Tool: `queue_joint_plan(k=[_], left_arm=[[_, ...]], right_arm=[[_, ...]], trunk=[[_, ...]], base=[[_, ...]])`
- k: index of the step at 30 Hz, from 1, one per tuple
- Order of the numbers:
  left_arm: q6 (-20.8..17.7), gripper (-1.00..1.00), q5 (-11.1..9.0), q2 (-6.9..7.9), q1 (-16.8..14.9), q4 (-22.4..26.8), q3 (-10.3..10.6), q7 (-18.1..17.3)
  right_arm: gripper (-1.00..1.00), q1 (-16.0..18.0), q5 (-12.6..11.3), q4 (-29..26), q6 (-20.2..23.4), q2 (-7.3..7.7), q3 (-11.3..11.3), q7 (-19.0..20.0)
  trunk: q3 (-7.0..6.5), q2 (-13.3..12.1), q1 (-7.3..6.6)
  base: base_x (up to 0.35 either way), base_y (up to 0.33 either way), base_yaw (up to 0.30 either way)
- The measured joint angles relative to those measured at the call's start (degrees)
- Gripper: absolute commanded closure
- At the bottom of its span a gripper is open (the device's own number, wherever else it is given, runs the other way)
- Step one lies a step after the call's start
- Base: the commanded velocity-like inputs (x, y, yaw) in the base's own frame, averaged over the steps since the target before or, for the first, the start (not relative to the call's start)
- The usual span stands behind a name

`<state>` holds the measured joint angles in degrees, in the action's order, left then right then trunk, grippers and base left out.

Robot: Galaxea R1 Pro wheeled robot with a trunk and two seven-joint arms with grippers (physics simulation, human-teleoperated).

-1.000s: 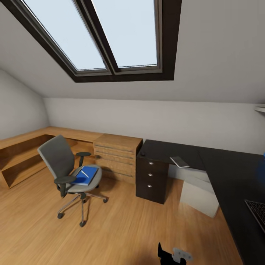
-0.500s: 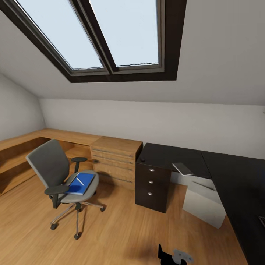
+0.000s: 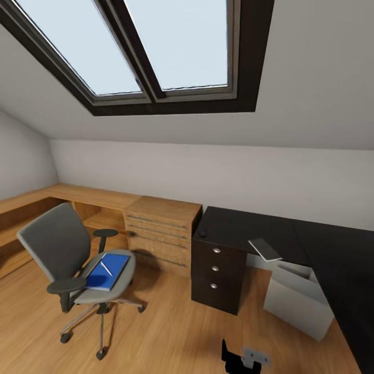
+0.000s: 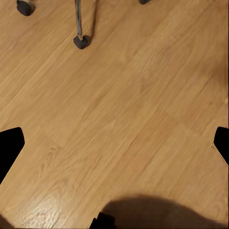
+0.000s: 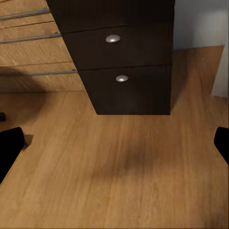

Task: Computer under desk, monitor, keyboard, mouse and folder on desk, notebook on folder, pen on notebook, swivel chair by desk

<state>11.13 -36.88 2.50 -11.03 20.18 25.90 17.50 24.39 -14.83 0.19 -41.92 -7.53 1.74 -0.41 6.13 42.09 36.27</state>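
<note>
The swivel chair [image 3: 62,254] stands on the wood floor at the left, apart from the desk [image 3: 244,226]. On its seat lies the blue folder [image 3: 111,272] with the thin white pen [image 3: 106,268] on top. A thin grey notebook [image 3: 266,250] overhangs the desk's front edge. A small dark mouse [image 3: 202,233] sits at the desk's left corner. Under the desk stands the light-grey computer [image 3: 298,301]. My left gripper [image 4: 114,145] is open over bare floor near a chair castor [image 4: 81,42]. My right gripper [image 5: 114,143] is open, facing the desk's black drawers [image 5: 119,57].
A light-wood drawer chest [image 3: 158,231] stands against the desk's drawer unit [image 3: 215,272], with a long wooden counter [image 3: 88,197] running along the wall behind the chair. A sloped ceiling with a skylight [image 3: 156,47] hangs overhead. Open floor [image 3: 166,332] lies between chair and desk.
The camera has moved forward: chair and desk appear larger and lower, and the keyboard at the right edge has left the view. Nothing in the room has moved.
</note>
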Motion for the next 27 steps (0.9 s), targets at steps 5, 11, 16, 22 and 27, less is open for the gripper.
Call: queue_joint_plan(k=[5,11,16,22,27], left_arm=[[-0.6,-1.0,0.5,-1.18,0.0,7.6,0.0,0.2],[-8.4,-1.0,6.2,-1.47,0.0,22.8,-0.1,0.5],[-20.6,-1.0,7.7,-1.43,0.0,36.7,-0.9,1.5],[-30.9,-1.0,7.9,-1.61,0.0,51.4,-2.0,8.0],[-34.0,-1.0,8.0,-1.92,-0.1,55.2,-2.1,11.1]], right_arm=[[-1.0,0.1,1.1,-8.0,-0.6,0.05,1.0,-2.1],[-1.0,0.4,2.6,-25.2,11.6,0.42,1.2,-11.2],[-1.0,1.4,7.1,-38.3,29.9,0.92,1.3,-13.5],[-1.0,8.8,11.4,-42.3,50.6,0.94,1.2,-13.5],[-1.0,10.7,11.9,-42.6,55.6,0.71,1.3,-13.6]], trunk=[[-0.01,0.0,0.0],[-0.01,0.0,0.0],[-0.02,0.0,0.0],[-0.02,0.0,0.0],[0.0,0.0,0.0]], base=[[0.334,0.0,0.0],[0.334,0.0,0.0],[0.334,0.0,0.0],[0.335,0.0,0.0],[0.335,0.0,0.0]])
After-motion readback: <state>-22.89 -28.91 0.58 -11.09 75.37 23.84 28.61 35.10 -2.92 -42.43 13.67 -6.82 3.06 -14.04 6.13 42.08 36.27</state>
